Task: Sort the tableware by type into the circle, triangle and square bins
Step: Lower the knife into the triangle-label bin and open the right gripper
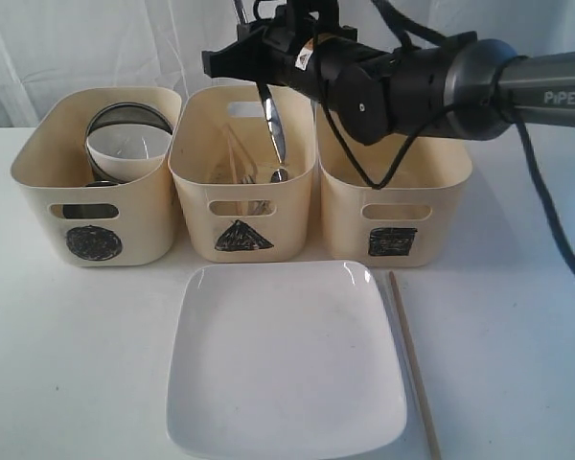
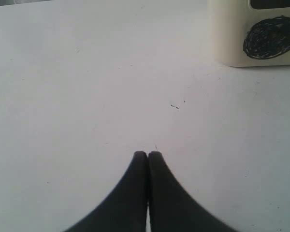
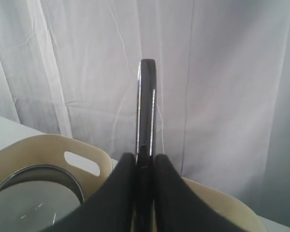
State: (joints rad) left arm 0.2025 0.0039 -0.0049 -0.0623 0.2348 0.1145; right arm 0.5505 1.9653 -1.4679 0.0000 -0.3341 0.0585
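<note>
Steel cutlery piece: clamped at mid-handle in the right gripper, hanging almost upright over the triangle bin, lower end dipping below that bin's rim, upper end standing up past the fingers.
Right gripper, wrist view: clenched on the handle, both pads pressed to its sides.
Triangle bin: middle of three in a row; loose cutlery inside.
Circle bin: touching the triangle bin's left side; holds a small white bowl nested against a steel vessel.
Square bin: just right of the triangle bin.
Large square white plate: flat on the table, directly in front of the triangle bin.
Wooden chopstick: front-right of the triangle bin, beside the plate's right edge.
Left gripper: clenched on nothing, over bare table near the circle bin's marked face, left of the triangle bin.
</note>
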